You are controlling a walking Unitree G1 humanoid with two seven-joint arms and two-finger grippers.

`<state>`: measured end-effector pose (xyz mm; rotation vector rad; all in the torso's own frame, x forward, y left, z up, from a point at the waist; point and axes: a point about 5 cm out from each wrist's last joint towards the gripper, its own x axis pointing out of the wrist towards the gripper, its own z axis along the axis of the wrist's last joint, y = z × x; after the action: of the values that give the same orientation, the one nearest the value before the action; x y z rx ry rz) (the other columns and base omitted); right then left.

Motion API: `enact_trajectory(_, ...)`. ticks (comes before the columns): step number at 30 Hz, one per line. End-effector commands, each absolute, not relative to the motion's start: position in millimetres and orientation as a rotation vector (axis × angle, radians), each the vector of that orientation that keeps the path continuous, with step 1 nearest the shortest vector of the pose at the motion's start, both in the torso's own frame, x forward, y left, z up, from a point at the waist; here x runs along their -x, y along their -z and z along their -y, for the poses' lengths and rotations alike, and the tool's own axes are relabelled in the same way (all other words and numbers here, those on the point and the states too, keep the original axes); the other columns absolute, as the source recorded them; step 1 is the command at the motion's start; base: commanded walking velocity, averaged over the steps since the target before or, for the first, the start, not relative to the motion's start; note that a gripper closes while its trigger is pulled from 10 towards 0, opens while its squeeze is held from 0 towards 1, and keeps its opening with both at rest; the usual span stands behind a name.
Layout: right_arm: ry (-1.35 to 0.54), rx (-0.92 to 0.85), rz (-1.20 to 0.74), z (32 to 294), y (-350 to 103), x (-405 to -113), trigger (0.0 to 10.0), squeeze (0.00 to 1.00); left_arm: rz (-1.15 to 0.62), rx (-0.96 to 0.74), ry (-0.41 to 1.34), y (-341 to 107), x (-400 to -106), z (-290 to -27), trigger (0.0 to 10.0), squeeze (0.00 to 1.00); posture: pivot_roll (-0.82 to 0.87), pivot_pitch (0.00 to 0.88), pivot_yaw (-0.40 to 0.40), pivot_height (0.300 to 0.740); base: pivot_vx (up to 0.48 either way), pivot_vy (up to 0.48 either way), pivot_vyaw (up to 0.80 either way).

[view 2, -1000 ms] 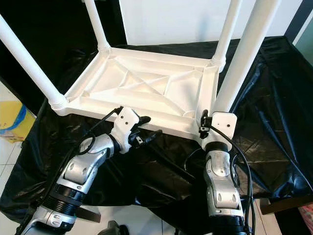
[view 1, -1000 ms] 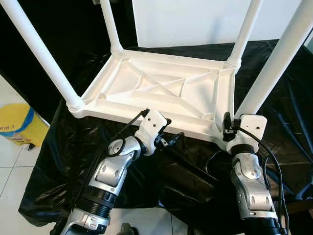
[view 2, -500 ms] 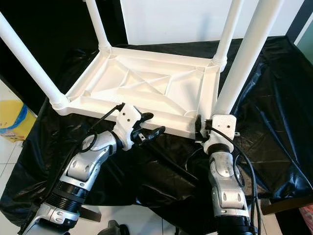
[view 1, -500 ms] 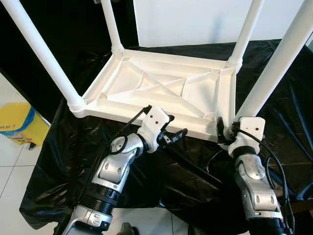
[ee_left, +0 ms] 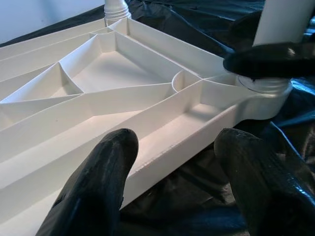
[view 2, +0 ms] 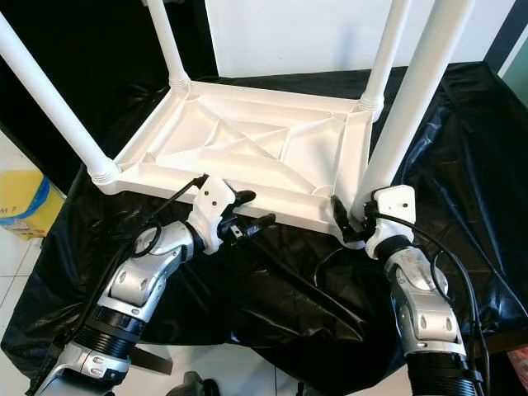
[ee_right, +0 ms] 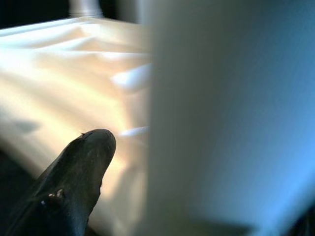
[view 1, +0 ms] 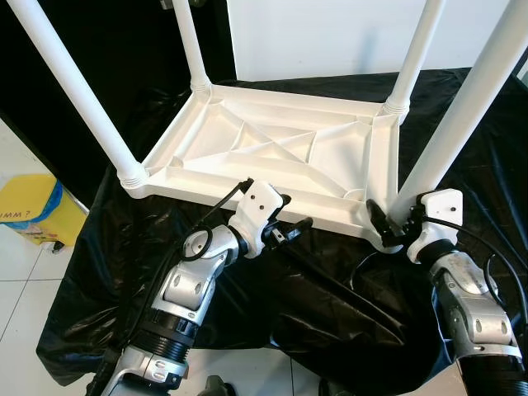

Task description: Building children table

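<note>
risk here is mostly that near-right leg (view 1: 462,124): right gripper (view 2: 353,219) open round its base at the socket, so any sideways pull could lever it crooked or pop it loose. upside-down table (view 1: 272,153) lying on black sheet (view 1: 330,313), could skid too. left gripper (ee_left: 174,162) spread open just shy of the near rim, gripping nothing.

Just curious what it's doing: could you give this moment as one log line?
table: upside down on black sheet | right gripper: around near leg base | left gripper: open at near rim
</note>
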<state>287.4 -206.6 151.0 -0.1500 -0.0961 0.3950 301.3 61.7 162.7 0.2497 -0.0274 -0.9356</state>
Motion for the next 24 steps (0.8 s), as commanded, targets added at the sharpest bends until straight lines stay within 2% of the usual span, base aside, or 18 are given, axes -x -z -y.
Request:
enact_trajectory(1,-0.479,0.146,0.098,199.8,-151.3,-289.2,10.0,0.00,0.028,-0.250,0.919,-160.3,-298.9,-61.8,10.0,0.00,-0.12,0.082,0.055,0.740,0.000,0.000,0.00)
enact_trajectory(7,-0.543,0.156,0.094,200.9,-155.2,-295.2,10.0,0.00,0.026,-0.251,0.924,-159.6,-298.1,-61.1,10.0,0.00,-0.12,0.082,0.056,0.740,0.000,0.000,0.00)
enact_trajectory(8,-0.569,0.184,0.084,203.6,-156.2,-300.4,9.5,0.00,0.025,-0.252,0.927,-159.5,-298.0,-60.0,10.0,0.00,-0.11,0.082,0.055,0.740,0.000,0.000,0.00)
enact_trajectory(9,-0.569,0.184,0.084,203.6,-156.2,-300.4,9.5,0.00,0.025,-0.252,0.927,-159.5,-298.0,-60.0,10.0,0.00,-0.11,0.082,0.055,0.740,0.000,0.000,0.00)
enact_trajectory(10,-0.573,0.193,0.078,205.8,-155.7,-302.0,3.1,0.00,0.027,-0.252,0.928,-160.3,-298.1,-59.3,10.0,0.00,-0.11,0.083,0.052,0.740,0.000,0.000,0.00)
enact_trajectory(12,-0.575,0.196,0.074,207.2,-155.2,-302.8,3.1,0.00,0.028,-0.252,0.928,-160.8,-298.2,-58.9,10.0,0.00,-0.11,0.083,0.052,0.740,0.000,0.000,0.00)
enact_trajectory(13,-0.577,0.199,0.062,209.0,-153.3,-302.4,0.0,0.00,0.030,-0.251,0.927,-161.4,-298.2,-58.9,10.0,0.00,-0.11,0.083,0.051,0.740,0.000,0.000,0.00)
enact_trajectory(22,-0.577,0.193,0.007,218.8,-140.0,-296.6,0.0,0.00,0.024,-0.250,0.924,-159.7,-296.6,-60.2,10.0,0.00,-0.11,0.089,0.056,0.740,0.000,0.000,0.00)
enact_trajectory(23,-0.561,0.193,0.003,219.7,-138.5,-296.4,9.6,0.00,0.023,-0.250,0.925,-159.7,-297.2,-60.1,10.0,0.00,-0.12,0.090,0.058,0.740,0.000,0.000,0.00)
enact_trajectory(24,-0.528,0.200,0.004,220.7,-138.1,-296.9,10.0,0.00,0.022,-0.252,0.924,-159.5,-298.1,-60.2,10.0,0.00,-0.12,0.087,0.059,0.740,0.000,0.000,0.00)
